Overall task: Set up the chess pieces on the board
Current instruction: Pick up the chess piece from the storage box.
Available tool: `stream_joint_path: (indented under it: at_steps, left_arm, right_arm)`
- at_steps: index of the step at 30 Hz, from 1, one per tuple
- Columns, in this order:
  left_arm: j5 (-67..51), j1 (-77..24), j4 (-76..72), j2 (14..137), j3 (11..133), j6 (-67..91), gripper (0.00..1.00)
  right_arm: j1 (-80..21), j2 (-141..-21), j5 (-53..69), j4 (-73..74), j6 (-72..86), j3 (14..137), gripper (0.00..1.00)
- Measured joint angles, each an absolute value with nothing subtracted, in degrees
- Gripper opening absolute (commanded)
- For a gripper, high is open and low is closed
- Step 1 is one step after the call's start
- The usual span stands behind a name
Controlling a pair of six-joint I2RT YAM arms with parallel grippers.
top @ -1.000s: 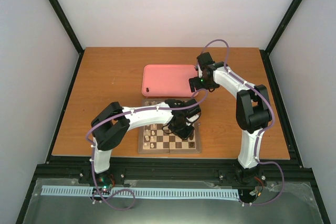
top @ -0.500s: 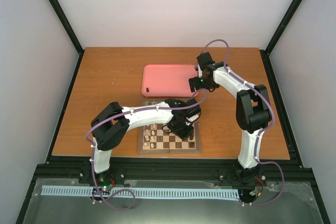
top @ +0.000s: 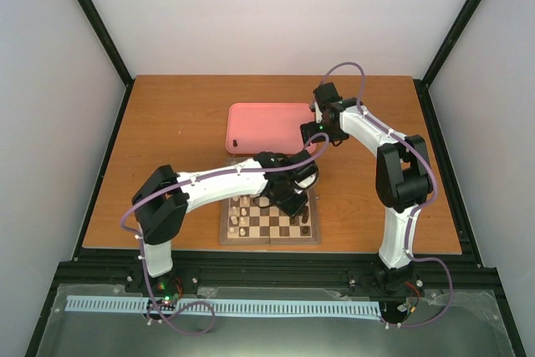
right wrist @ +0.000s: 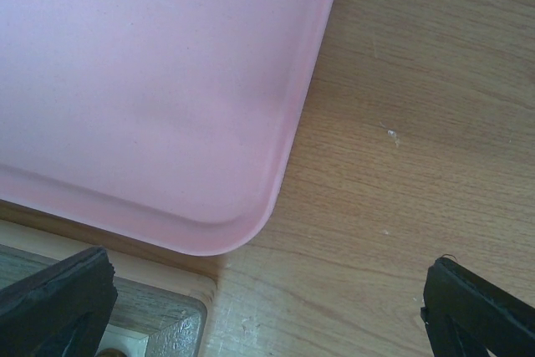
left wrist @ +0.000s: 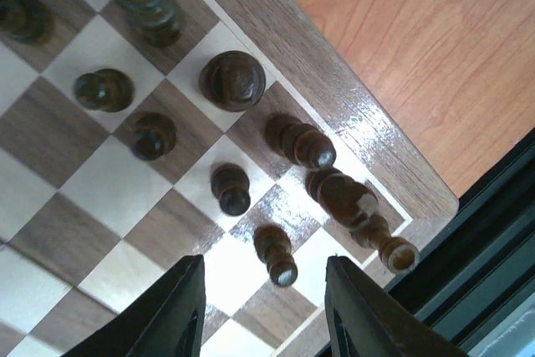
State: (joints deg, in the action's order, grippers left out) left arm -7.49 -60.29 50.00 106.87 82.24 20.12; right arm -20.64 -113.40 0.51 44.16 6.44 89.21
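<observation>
The wooden board (top: 269, 240) lies near the table's front edge. Several dark pieces (top: 306, 216) stand along its right side; in the left wrist view they fill the two rows by the board's border (left wrist: 334, 98). My left gripper (top: 288, 196) hangs above them, open and empty (left wrist: 267, 315). A dark pawn (left wrist: 276, 254) stands just ahead of the gap between its fingers (left wrist: 180, 307). My right gripper (top: 317, 135) is open wide and empty (right wrist: 267, 315), above bare table beside the near right corner of the pink tray (right wrist: 167, 81). One small dark piece (top: 236, 142) lies on the tray.
Cream-white pieces (top: 240, 211) stand on the board's left side. The pink tray (top: 267, 110) lies just behind the board. A board corner (right wrist: 142, 315) shows in the right wrist view. Black frame rails border the table (top: 167, 123).
The left arm's elbow has swung left and lower, and its wrist has shifted a little towards the back over the board's right side. The right arm has hardly moved.
</observation>
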Motion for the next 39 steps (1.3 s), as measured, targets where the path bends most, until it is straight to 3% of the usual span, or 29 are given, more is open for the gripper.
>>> stream_joint_path:
  at_steps: [11, 39]
  left_arm:
    - [-4.69, -58.85, 52.66, 99.15, 79.05, 21.39, 0.42]
    - [-6.37, -58.83, 52.69, 106.87, 76.62, 22.24, 0.42]
  right_arm:
    - [-20.64, -113.40, 0.73, 44.34, 6.48, 89.21, 1.00]
    - [-20.64, -113.08, 0.69, 44.31, 6.50, 88.60, 1.00]
